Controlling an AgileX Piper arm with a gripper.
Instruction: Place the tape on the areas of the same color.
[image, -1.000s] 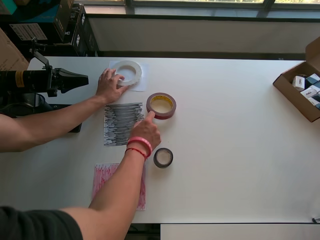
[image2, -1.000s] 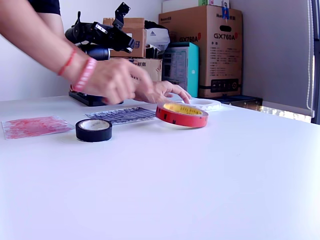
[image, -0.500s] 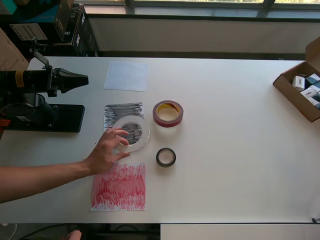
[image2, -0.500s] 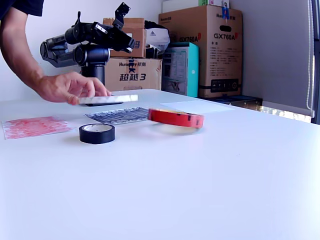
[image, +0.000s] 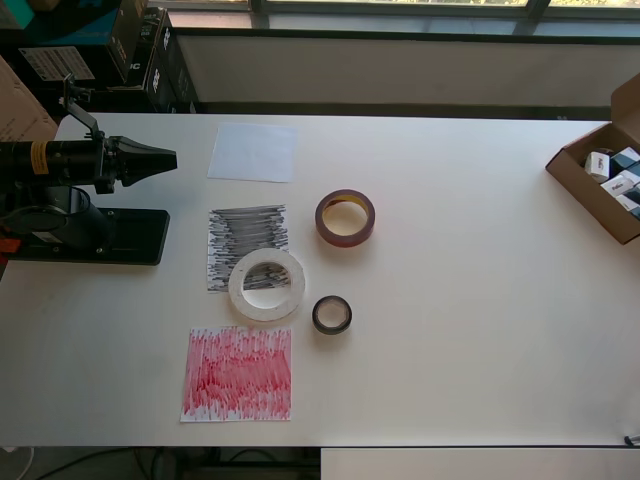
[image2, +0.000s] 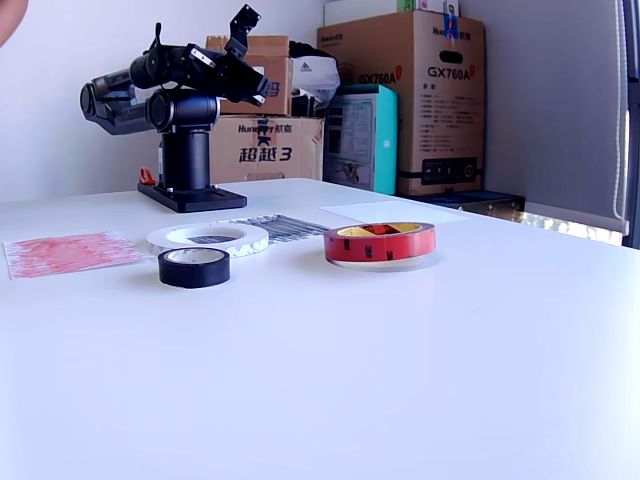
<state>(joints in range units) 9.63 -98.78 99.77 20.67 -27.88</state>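
Observation:
Three tape rolls lie flat on the white table. The white ring (image: 266, 285) (image2: 208, 238) overlaps the lower right corner of the black scribbled patch (image: 243, 235) (image2: 285, 226). To its right are the small black roll (image: 331, 315) (image2: 193, 267) and, farther back, the reddish-brown roll (image: 345, 218) (image2: 380, 243), both on bare table. The white patch (image: 252, 152) (image2: 390, 211) and the red scribbled patch (image: 238, 373) (image2: 65, 252) carry nothing. My gripper (image: 168, 157) (image2: 258, 88) hangs folded above the table's left side in the overhead view, shut and empty, well clear of every roll.
The arm's black base (image: 85, 235) stands at the overhead view's left edge. An open cardboard box (image: 605, 170) with small packets sits at the right edge. Stacked cartons (image2: 400, 95) stand behind the table.
A person's hands moved the white ring off the white patch down to the black patch's corner, nudged the reddish-brown roll right, then withdrew. The arm has not moved.

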